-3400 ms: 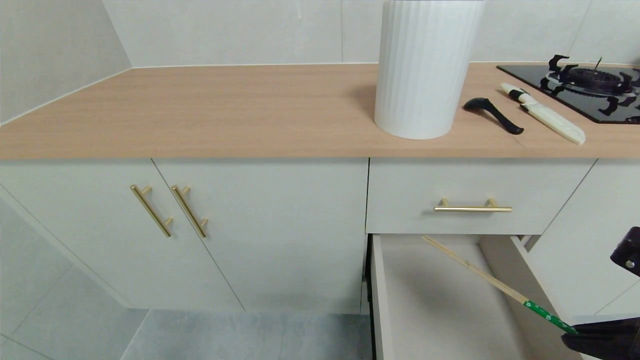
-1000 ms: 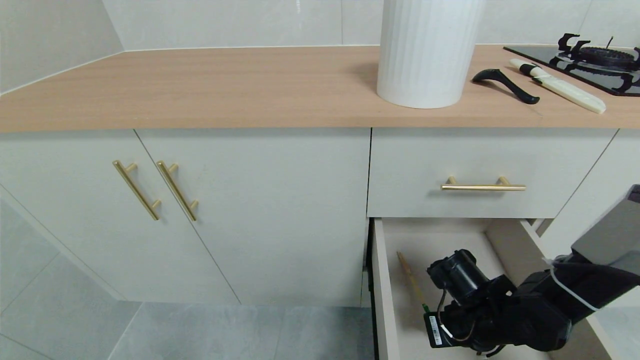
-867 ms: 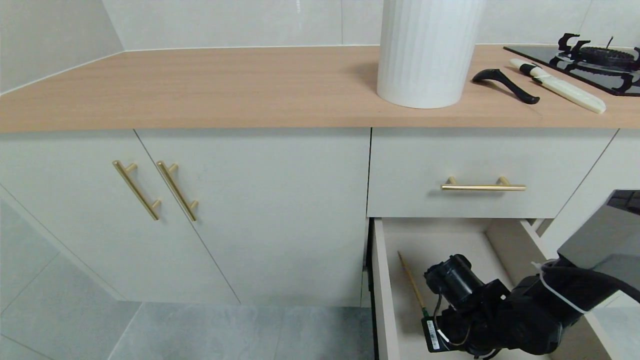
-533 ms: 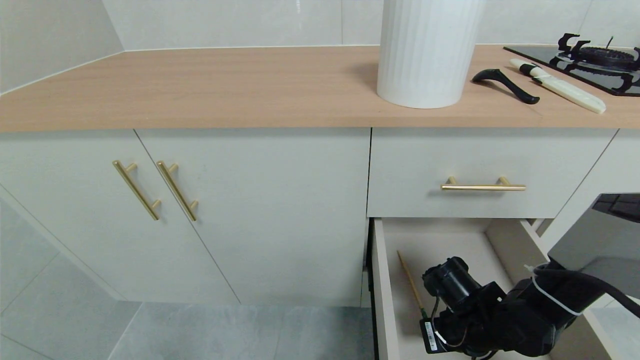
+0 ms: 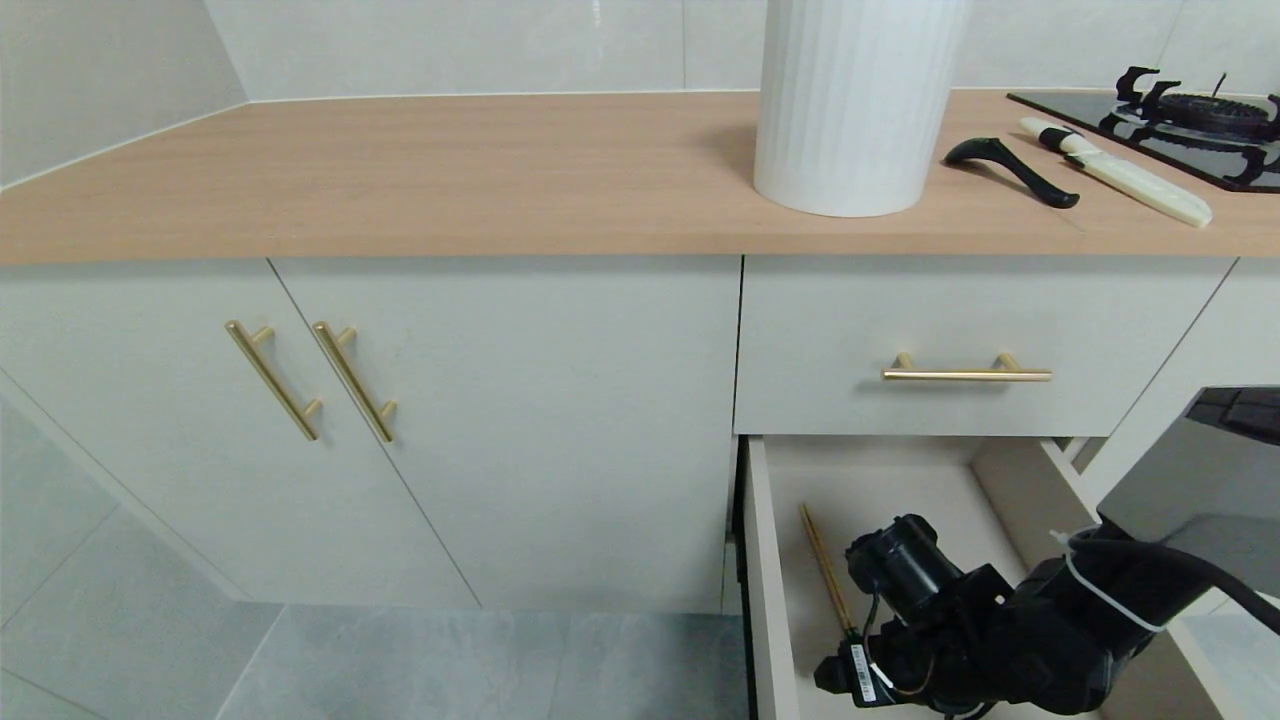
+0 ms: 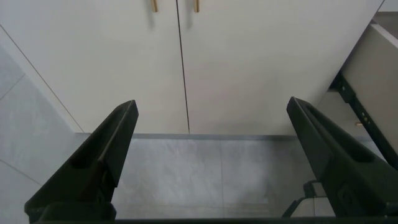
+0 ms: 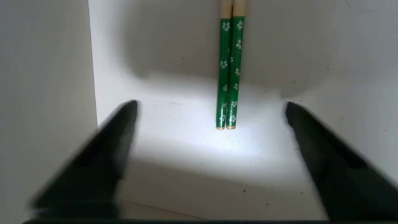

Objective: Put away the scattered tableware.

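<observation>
Bamboo, green-ended: chopsticks (image 5: 825,565) flat on the bottom of the open drawer (image 5: 762,600). Left gripper (image 6: 211,106) above the floor, jaws wide apart, holding nothing. Right gripper (image 7: 210,112), jaws spread astride the pair, touching neither. Look light, stiff, thin, prone to roll; best pinched together mid-length.

I count two chopsticks (image 7: 224,74) in the one open drawer (image 5: 768,590), near right; one closed drawer (image 5: 950,310) above; three gold handles (image 5: 966,374); on the counter one white ribbed canister (image 5: 855,100), one black spoon (image 5: 1010,170), one pale knife (image 5: 1120,185); far right, one burner (image 5: 1205,108).
</observation>
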Motion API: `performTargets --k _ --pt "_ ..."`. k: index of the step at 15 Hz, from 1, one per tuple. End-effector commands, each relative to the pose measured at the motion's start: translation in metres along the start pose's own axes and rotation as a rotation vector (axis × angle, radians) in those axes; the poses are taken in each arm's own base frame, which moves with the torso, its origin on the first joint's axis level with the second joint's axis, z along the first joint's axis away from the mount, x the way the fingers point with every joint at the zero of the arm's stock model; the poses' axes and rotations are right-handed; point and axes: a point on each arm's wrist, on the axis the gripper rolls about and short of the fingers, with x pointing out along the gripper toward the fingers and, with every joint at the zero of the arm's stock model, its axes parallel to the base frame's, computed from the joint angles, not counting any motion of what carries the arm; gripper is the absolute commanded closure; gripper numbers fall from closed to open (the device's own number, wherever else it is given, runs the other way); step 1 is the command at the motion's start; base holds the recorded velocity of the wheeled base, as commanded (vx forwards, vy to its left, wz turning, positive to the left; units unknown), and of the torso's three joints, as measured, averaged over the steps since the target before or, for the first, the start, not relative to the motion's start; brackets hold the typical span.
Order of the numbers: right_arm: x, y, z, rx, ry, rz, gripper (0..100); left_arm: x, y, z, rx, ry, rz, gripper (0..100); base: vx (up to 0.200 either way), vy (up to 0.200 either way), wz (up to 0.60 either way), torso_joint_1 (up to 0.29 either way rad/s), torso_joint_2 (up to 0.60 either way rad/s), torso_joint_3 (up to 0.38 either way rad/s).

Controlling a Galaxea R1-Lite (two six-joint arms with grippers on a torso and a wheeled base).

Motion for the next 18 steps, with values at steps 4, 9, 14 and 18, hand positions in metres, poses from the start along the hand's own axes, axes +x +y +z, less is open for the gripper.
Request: performTargets --k 4,9,14,18 --pt "-0.047 0.001 0.019 0.024 -0.158 0.045 0 0.000 0.000 0.000 0.001 0.000 0.000 0 0.000 0.000 0.00 0.000 0.00 0.000" --pt "-0.133 -0.039 0.043 0.057 -0.389 0.029 0 0.000 0.000 0.000 0.001 -0.001 0.000 0 0.000 0.000 0.00 0.000 0.00 0.000" --pt "-0.219 -0.090 0.046 0.063 -0.533 -0.067 0 0.000 0.000 0.000 0.001 0.000 0.000 0 0.000 0.000 0.00 0.000 0.00 0.000" --pt "-0.241 -0.098 0.027 -0.048 -0.595 -0.039 0 0.000 0.000 0.000 0.001 -0.001 0.000 0 0.000 0.000 0.00 0.000 0.00 0.000"
